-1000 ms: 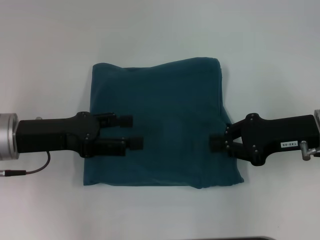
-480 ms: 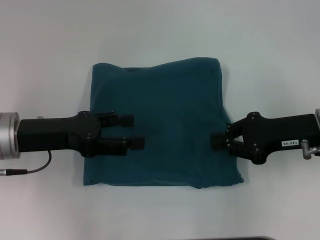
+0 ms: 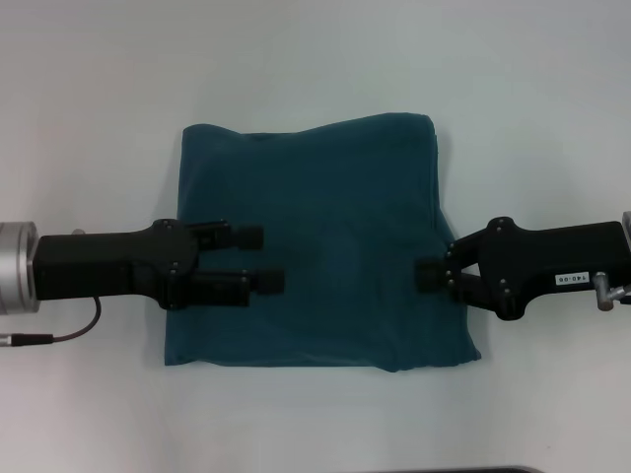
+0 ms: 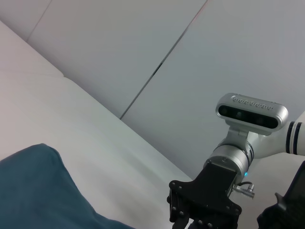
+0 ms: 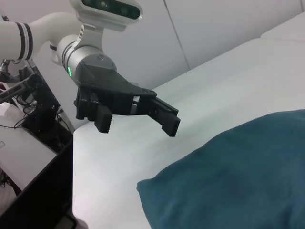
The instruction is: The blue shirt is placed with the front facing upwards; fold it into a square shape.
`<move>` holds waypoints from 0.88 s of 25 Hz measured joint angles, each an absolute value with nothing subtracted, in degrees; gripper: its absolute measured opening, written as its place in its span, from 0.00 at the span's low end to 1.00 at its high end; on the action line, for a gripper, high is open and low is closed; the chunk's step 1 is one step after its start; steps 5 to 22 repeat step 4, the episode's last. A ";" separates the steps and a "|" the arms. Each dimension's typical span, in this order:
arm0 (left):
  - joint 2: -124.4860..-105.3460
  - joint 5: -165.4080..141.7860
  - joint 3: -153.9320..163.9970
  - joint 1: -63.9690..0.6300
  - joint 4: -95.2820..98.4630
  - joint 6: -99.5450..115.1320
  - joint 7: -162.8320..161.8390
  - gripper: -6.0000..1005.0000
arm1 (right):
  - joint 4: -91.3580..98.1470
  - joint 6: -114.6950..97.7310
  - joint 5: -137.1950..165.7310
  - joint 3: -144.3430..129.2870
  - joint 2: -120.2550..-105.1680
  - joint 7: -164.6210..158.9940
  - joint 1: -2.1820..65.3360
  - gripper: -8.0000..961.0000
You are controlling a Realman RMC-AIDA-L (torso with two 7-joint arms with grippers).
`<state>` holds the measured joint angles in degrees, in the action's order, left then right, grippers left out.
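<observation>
Head view: blue shirt (image 3: 325, 246) folded; left gripper (image 3: 258, 259) spread.

White tabletop (image 3: 315, 59), pale grey panelled wall (image 4: 119, 43) behind, dark cluttered equipment rack (image 5: 33, 105) beside table

A robot lab or test room: a bare white table (image 3: 315, 59) stands against plain pale wall panels (image 4: 200, 62), and beside it is a dark stand (image 5: 40, 102) hung with loose cables (image 5: 14, 124).
</observation>
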<state>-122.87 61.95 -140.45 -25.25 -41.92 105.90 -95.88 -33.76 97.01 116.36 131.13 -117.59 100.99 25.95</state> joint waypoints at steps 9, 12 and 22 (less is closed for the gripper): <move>-122.87 61.92 -140.46 -25.14 -41.92 105.91 -95.88 0.89 | -33.75 97.00 116.36 131.17 -117.59 100.99 25.98 0.12; -122.87 61.92 -140.46 -25.14 -41.92 105.91 -95.88 0.89 | -33.75 97.00 116.36 131.17 -117.59 100.99 25.98 0.12; -122.87 61.92 -140.46 -25.14 -41.92 105.91 -95.88 0.89 | -33.75 97.00 116.36 131.17 -117.59 100.99 25.98 0.12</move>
